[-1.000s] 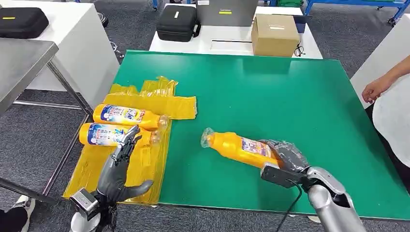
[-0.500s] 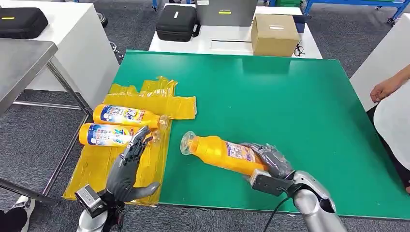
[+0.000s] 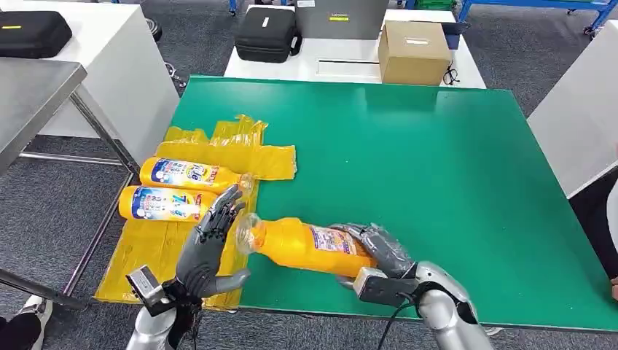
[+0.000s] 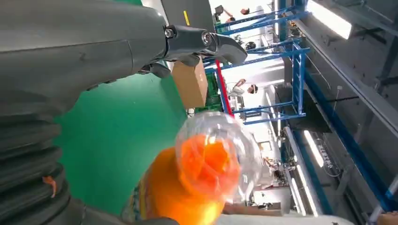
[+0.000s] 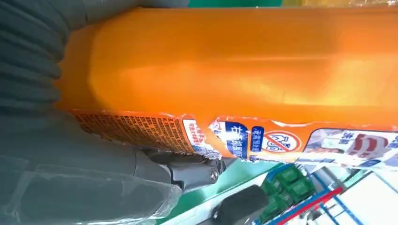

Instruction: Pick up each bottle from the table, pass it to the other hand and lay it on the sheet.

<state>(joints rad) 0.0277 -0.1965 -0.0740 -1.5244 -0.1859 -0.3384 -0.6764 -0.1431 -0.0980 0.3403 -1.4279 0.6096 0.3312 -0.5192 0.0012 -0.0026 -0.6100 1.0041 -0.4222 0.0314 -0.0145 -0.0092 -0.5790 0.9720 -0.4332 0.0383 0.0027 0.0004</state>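
1. My right hand [image 3: 375, 251] grips an orange bottle [image 3: 306, 244] around its base end, near the near edge of the green tabletop [image 3: 408, 153].
2. The bottle lies roughly level, its clear cap [image 3: 246, 231] pointing left toward my left hand [image 3: 208, 248].
3. My left hand is spread wide and holds nothing, palm turned to the cap, fingers [image 3: 222, 211] up and apart; the cap is just beside the palm, and I cannot tell whether they touch.
4. In the left wrist view the clear cap [image 4: 218, 157] faces the camera with the orange body behind it.
5. In the right wrist view the bottle's orange body [image 5: 244, 61] and its torn blue-and-white label [image 5: 263, 140] lie against my palm.
6. The yellow sheet [image 3: 218, 157] covers the left side of the tabletop, crumpled at its far end.
7. 2 more orange bottles lie on the sheet, side by side, caps pointing right: the far bottle [image 3: 186, 173] and the near bottle [image 3: 164, 203].
8. My left fingertips are just right of the near bottle's cap end.
9. Beyond the tabletop, a white table [image 3: 350, 62] carries a cardboard box [image 3: 414, 51] and a black case [image 3: 267, 33].
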